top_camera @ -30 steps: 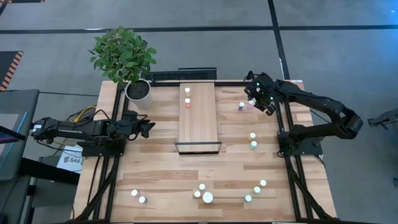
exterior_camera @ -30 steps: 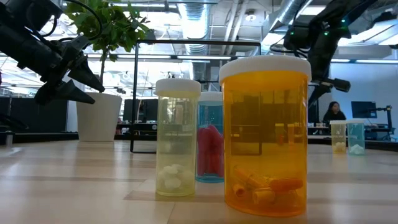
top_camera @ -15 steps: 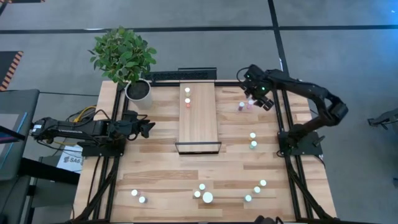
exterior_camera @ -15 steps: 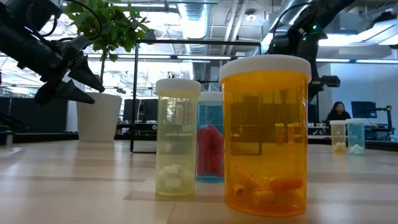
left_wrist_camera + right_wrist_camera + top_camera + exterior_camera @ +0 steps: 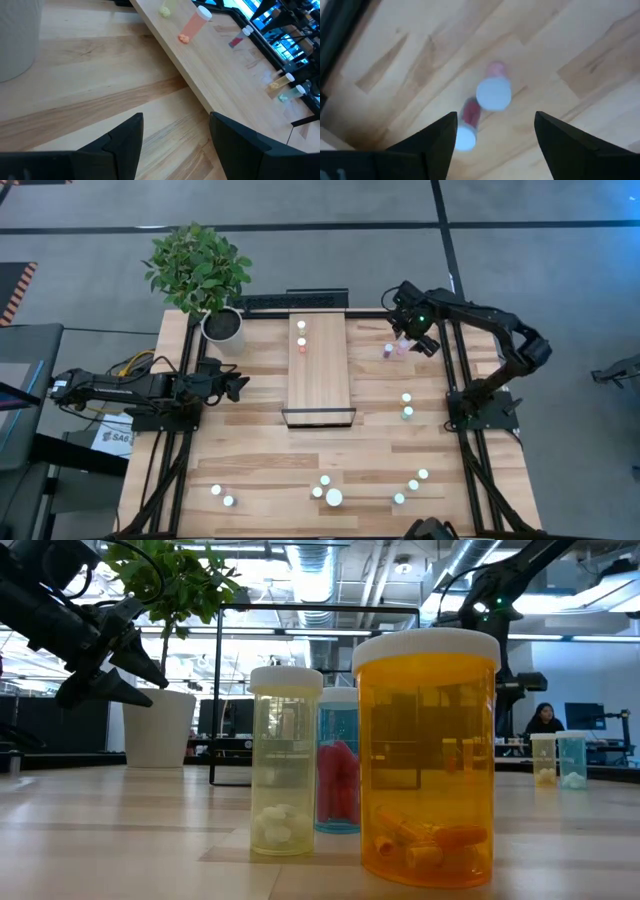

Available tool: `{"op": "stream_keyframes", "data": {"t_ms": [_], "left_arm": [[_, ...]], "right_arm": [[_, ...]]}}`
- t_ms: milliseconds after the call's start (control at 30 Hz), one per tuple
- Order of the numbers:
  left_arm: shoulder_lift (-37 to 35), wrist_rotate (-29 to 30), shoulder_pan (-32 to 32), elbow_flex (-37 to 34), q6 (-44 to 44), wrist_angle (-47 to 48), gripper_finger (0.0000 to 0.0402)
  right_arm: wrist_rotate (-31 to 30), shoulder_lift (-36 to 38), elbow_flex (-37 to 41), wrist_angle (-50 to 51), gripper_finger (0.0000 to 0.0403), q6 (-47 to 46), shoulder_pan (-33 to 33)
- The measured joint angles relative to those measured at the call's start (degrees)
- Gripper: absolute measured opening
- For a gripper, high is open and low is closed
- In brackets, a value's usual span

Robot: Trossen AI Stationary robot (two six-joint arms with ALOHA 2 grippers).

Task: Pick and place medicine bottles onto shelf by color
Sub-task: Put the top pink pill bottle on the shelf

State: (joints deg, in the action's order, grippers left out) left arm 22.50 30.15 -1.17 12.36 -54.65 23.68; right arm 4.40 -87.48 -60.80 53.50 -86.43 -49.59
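The shelf [image 5: 320, 370] is a light-wood plank at the table's middle, with a dark frame at its near end. Two bottles stand on its far part, a yellowish one [image 5: 301, 326] and an orange-pink one [image 5: 301, 345]. My right gripper [image 5: 405, 334] hangs open above two pink bottles with white caps [image 5: 493, 93] [image 5: 465, 137], which stand on the table right of the shelf; its fingers touch neither. My left gripper [image 5: 240, 385] waits open and empty left of the shelf, above the table [image 5: 175, 145].
A potted plant [image 5: 222, 326] stands at the far left. Two bottles [image 5: 407, 405] stand at mid right. Several more stand along the near edge, among them the big orange one [image 5: 427, 755], a yellow one [image 5: 285, 775] and a teal one [image 5: 340, 780]. A person [image 5: 543, 720] shows in the room behind.
My right gripper has shifted a little toward the table's far edge and left, staying over the two pink bottles, while its arm has folded in. The bottles have not moved.
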Motion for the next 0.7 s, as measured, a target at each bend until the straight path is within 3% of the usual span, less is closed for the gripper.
{"op": "stream_keyframes", "data": {"t_ms": [400, 700], "left_arm": [[0.0, 0.0, 0.01, 0.0, 0.0, 0.0, 0.0212], [0.0, 0.0, 0.01, 0.0, 0.0, 0.0, 0.0212]], "right_arm": [[-3.87, -1.28, 0.06, -1.18, 0.0309, -0.08, 0.04], [-1.46, -6.26, 0.15, -4.3, 0.0309, 2.73, -0.12]]}}
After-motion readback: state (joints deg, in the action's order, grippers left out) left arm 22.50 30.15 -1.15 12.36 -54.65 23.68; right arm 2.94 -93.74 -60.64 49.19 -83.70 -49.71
